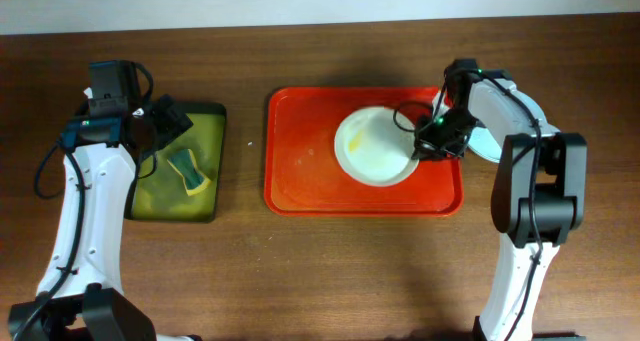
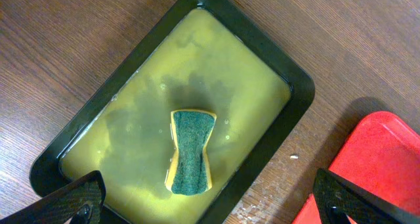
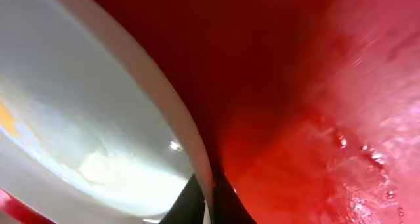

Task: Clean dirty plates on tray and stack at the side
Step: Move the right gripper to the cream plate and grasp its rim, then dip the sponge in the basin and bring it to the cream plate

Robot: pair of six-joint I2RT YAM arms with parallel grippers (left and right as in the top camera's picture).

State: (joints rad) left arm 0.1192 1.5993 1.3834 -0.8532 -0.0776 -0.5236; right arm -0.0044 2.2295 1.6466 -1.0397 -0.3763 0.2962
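The white plate (image 1: 372, 151), with a yellowish smear, lies inside the red tray (image 1: 300, 156), in its right half. The right gripper (image 1: 422, 149) is clamped on the rim of this plate. Just beside the red tray's right edge sits a white plate (image 1: 487, 145). To the left of the red tray, the left gripper (image 2: 207, 199) hangs with its fingers wide apart over a sponge (image 2: 190, 152) in the black tray (image 2: 298, 92).

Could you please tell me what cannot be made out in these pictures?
- Overhead: the side plates beside the tray are mostly covered by the right arm, so their number is unclear.
- Right wrist: the plate is blurred and cut off by the frame edges.
- Left wrist: the left gripper has its fingers running off the bottom edge.
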